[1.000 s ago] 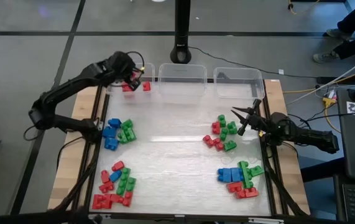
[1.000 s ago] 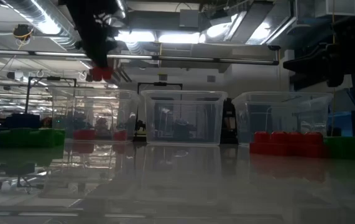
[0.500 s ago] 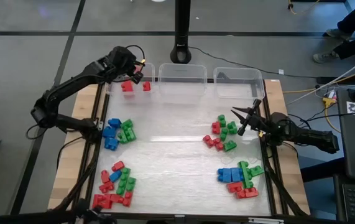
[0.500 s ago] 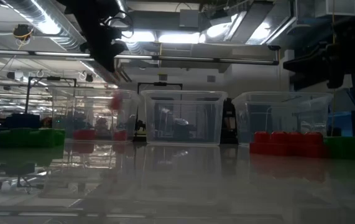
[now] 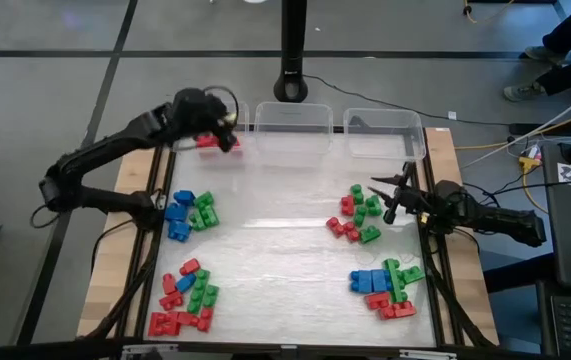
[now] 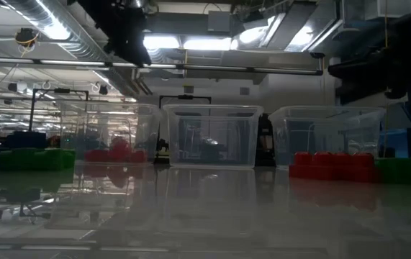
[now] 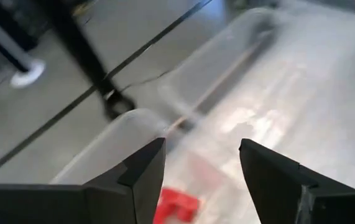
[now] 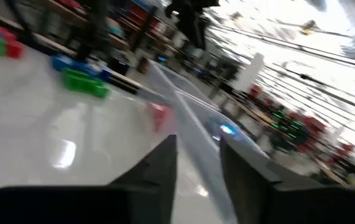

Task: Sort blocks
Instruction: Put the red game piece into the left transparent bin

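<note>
Red, green and blue blocks lie in several heaps on the table: at the left (image 5: 190,212), near left (image 5: 187,300), right (image 5: 360,215) and near right (image 5: 387,285). A few red blocks (image 5: 208,142) (image 6: 115,153) (image 7: 176,205) rest on the floor of the far-left clear bin (image 5: 187,122). My left gripper (image 5: 227,130) (image 7: 202,149) hangs open above that bin's right part, nothing between its fingers. My right gripper (image 5: 390,190) (image 8: 199,140) stands open and level at the table's right side, beside the right heap, touching nothing.
Two more clear bins stand along the far edge, in the middle (image 5: 290,130) and at the right (image 5: 383,132). The table's middle (image 5: 275,230) is bare and glossy. A dark post base (image 5: 291,85) stands behind the bins.
My left gripper held a red block above the far-left bin and has let it go; the block has fallen and now lies among the red ones on the bin's floor. The gripper has shifted a little toward the table's right and tipped upward.
</note>
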Robot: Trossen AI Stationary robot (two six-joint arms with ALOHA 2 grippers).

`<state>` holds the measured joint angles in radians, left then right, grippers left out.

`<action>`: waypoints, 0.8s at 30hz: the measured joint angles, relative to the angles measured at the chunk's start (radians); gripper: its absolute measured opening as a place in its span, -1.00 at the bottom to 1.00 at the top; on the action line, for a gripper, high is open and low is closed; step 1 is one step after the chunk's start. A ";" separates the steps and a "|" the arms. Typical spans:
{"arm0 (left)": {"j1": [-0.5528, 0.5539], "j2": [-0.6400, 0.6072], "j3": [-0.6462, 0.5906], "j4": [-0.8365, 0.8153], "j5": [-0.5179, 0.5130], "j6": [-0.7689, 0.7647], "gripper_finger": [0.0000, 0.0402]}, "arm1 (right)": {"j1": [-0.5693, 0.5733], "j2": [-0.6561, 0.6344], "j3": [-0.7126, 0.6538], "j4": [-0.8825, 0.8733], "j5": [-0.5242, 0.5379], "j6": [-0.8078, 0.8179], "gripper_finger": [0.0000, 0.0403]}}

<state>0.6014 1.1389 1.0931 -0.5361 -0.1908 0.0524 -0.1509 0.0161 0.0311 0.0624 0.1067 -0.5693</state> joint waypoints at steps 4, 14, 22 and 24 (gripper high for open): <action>-0.143 -0.106 -0.163 0.179 -0.003 -0.021 -0.02 | 0.000 0.038 0.004 0.027 -0.125 0.018 0.08; -0.409 -0.154 -0.548 0.798 -0.003 -0.080 -0.01 | 0.000 0.315 0.193 0.019 -0.190 0.013 0.42; -0.472 -0.045 -0.637 0.988 -0.004 -0.063 -0.01 | 0.001 0.656 0.419 -0.143 -0.242 0.069 0.34; -0.478 -0.028 -0.644 0.991 -0.004 -0.068 -0.01 | 0.001 0.752 0.473 -0.209 -0.276 0.114 0.32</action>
<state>0.1236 1.1113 0.4495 0.4547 -0.1944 -0.0155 -0.1501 0.7680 0.5037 -0.1470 -0.1694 -0.4552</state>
